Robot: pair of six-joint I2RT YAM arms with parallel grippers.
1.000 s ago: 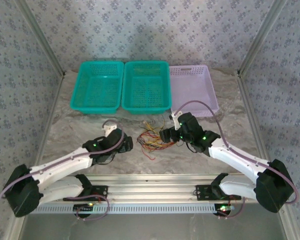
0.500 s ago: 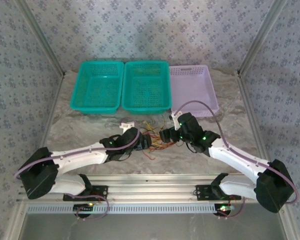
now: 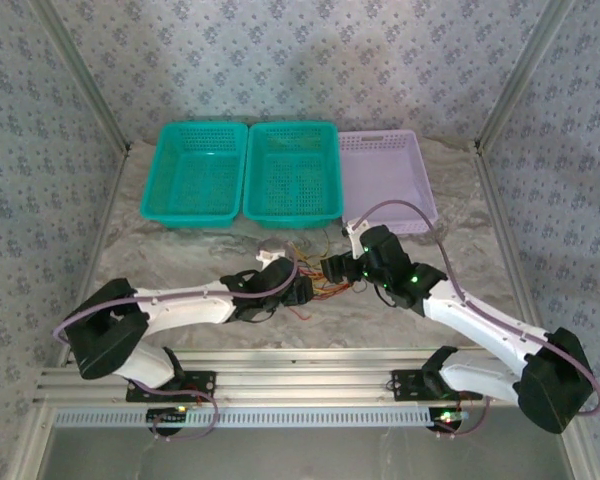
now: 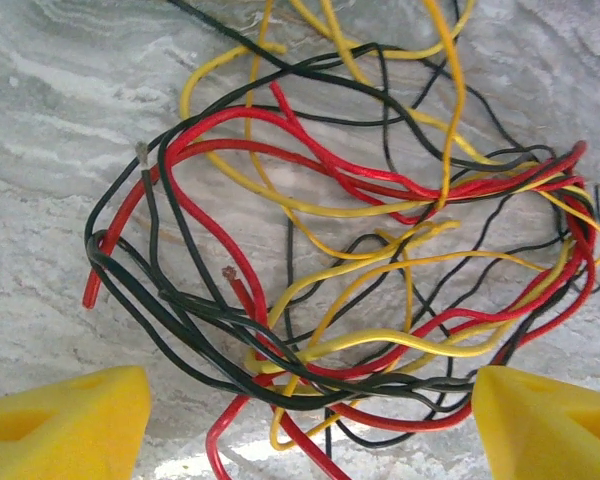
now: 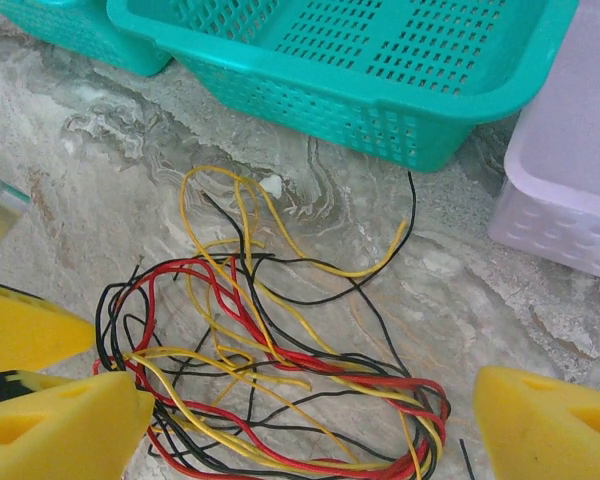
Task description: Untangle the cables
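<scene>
I see the cables (image 4: 380, 345), red, yellow and black, lying in one tangle on the marble table (image 3: 180, 262), in the middle, just on the near side of the middle green basket (image 3: 292, 170). My left gripper (image 3: 298, 290) stands over the tangle's left side with fingers wide apart. The right gripper (image 3: 332, 270) is at its right side, also apart.

cables (image 5: 280, 380): heaped on the table (image 3: 160, 270), mid front | left gripper (image 3: 302, 291): over heap's left side | right gripper (image 3: 332, 270): at heap's right side | left basket (image 3: 195, 172), middle basket (image 3: 292, 170), right basket (image 3: 385, 180): in a row behind the heap
</scene>
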